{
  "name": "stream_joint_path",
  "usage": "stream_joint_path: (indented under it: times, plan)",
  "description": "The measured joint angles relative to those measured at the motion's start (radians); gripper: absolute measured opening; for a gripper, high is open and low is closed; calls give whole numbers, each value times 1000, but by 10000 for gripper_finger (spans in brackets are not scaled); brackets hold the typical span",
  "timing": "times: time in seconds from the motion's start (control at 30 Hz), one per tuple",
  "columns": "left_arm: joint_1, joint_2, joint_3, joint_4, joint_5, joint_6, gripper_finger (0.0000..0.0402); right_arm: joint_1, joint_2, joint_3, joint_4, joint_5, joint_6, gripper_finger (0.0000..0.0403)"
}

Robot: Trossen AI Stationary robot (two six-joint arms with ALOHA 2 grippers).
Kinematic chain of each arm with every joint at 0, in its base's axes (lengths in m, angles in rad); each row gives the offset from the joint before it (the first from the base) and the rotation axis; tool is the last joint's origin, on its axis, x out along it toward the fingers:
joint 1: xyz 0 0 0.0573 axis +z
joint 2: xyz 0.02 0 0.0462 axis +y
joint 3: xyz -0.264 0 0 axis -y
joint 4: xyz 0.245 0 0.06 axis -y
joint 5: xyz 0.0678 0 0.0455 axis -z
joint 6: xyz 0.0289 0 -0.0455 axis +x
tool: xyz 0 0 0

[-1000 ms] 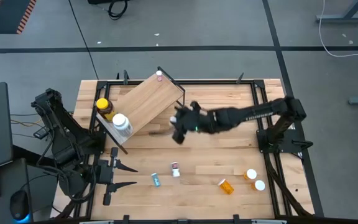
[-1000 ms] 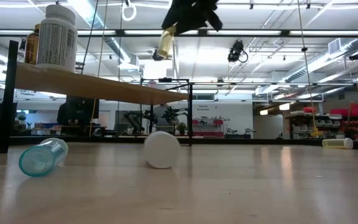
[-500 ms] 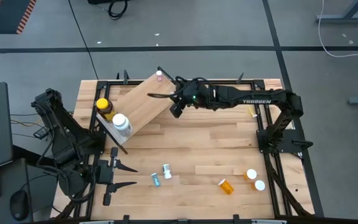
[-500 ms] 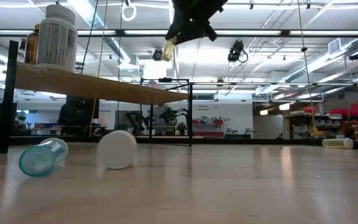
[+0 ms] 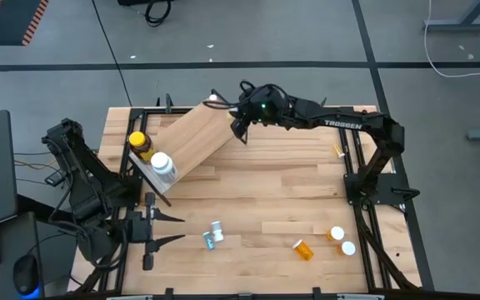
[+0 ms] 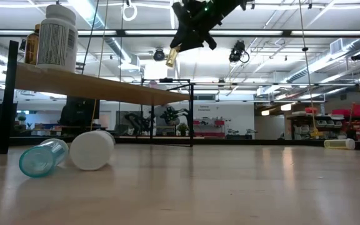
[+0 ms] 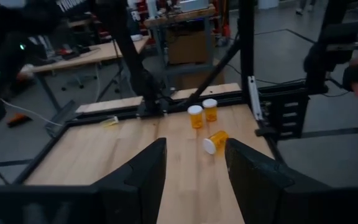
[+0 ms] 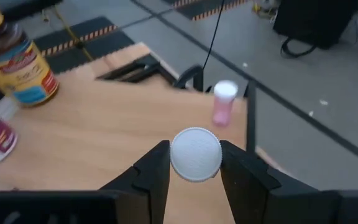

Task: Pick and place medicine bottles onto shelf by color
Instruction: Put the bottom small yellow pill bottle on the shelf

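- Waiting at the near left corner of the desk [image 5: 290, 192], the left claw [image 5: 167, 230] stands released with nothing between its fingers; ahead of it, well apart, lie a teal vial [image 5: 209, 242] and a small white vial [image 5: 217, 227], the two just beside each other.
- Beyond the left claw stands the shelf [image 5: 192, 140], its board set at an angle to the desk edge; an amber jar with yellow lid [image 5: 140, 145] and a white-capped white bottle [image 5: 162, 165] stand upright at the shelf's left end.
- The right claw [image 5: 238, 127] hangs over the shelf's far right corner, clenched on a white-capped bottle [image 8: 196, 154]; the bottle's body is hidden from the wrist camera behind its cap.
- Just beyond the right claw, a pink vial with a white cap [image 8: 224, 102] stands upright at the shelf's corner.
- Well apart from the right claw, at the near right of the desk, one orange vial [image 5: 303, 249] lies on its side and two orange vials [image 5: 336, 235] stand upright.
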Motion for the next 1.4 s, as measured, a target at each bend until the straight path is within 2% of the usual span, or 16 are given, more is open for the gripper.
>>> stream_joint_path:
  times: [0.13,0.33,0.57,1.07,1.3,1.4]
  plan:
    - [0,-1,0,37,-85,68,172,-30,44,16,63,-44,-33,140]
    - [0,-3,1,54,-182,194,172,-47,185,186,-178,-52,-84,140]
    - [-3,-10,8,52,-309,285,172,-50,255,260,-186,-75,-105,140]
    - [0,-10,8,69,-316,314,172,-152,254,268,-197,-191,-111,140]
    - [0,-10,8,69,-316,314,172,-167,256,400,-298,-174,-101,140]
    - [0,-10,8,68,-316,313,172,-167,293,511,-392,-135,-87,140]
